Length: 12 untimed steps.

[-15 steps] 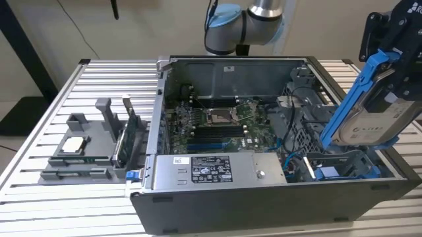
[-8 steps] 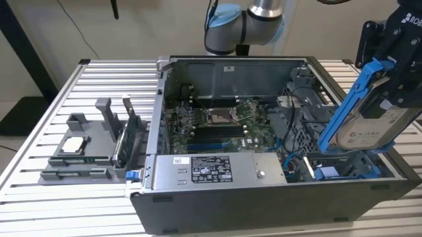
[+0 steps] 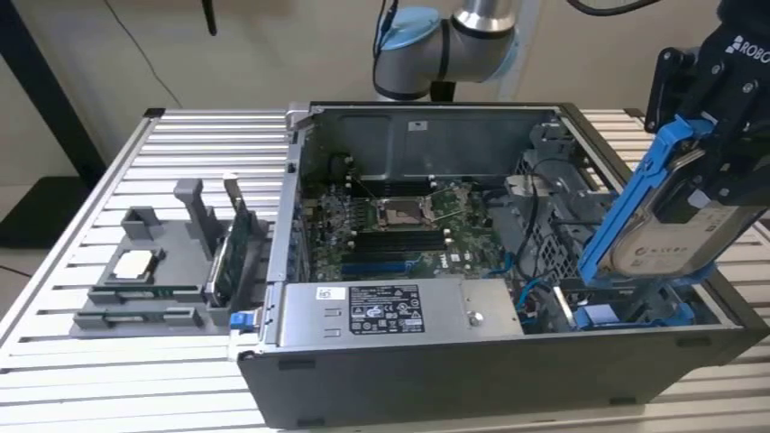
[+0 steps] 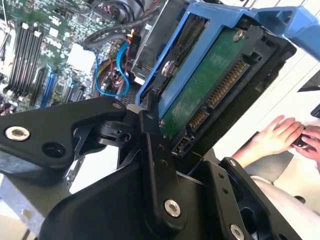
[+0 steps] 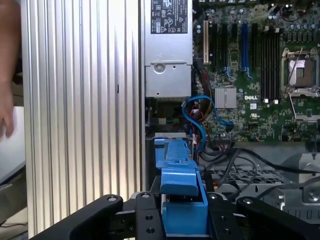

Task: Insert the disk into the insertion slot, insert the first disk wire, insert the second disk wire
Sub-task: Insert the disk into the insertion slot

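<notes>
My gripper [image 3: 719, 167] is shut on the disk [image 3: 668, 239], a silver drive in a blue plastic carrier. It holds the disk tilted above the front corner of the open computer case, at the exterior view's right. The disk's lower end hangs just over the insertion slot [image 3: 605, 313], a dark metal bay with blue fittings. In the second wrist view the disk's green circuit board [image 4: 210, 90] and connectors face the camera between my black fingers [image 4: 152, 150]. In the first wrist view the blue carrier [image 5: 181, 197] points toward the slot [image 5: 167, 147]. A blue wire [image 5: 200, 117] loops loose beside the bay.
A green motherboard [image 3: 398, 225] and a grey power supply [image 3: 391, 311] fill the case [image 3: 481, 379]. A grey fixture [image 3: 157, 271] with parts stands on the slatted table [image 3: 72, 352] at the exterior view's left. A person's hands [image 4: 280, 135] rest beyond the case.
</notes>
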{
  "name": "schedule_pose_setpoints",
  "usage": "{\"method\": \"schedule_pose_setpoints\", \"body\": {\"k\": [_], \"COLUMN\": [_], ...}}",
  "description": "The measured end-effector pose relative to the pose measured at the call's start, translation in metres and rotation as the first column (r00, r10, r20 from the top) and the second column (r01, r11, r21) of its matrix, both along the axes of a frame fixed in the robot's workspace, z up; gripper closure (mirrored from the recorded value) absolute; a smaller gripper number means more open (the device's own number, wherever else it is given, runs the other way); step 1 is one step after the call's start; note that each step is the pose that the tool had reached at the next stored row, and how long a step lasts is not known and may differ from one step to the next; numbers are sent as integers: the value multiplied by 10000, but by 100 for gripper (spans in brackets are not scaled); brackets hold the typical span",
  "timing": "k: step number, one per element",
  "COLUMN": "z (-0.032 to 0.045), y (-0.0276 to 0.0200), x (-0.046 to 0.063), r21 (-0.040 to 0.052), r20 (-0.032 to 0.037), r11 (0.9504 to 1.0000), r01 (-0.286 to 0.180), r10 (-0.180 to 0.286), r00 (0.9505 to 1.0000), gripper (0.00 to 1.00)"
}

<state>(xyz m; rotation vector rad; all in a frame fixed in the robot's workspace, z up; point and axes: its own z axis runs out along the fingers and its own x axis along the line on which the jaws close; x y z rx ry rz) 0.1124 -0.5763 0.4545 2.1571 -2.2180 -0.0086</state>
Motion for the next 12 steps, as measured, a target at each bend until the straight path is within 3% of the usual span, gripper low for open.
{"method": "schedule_pose_setpoints", "body": {"k": [12], "z": [-10], "y": [0], "x": [0], "r21": [-8], "r20": [0], "r11": [10000], "r01": [23], "r10": [-23], "r00": [10000], "gripper": [67]}}
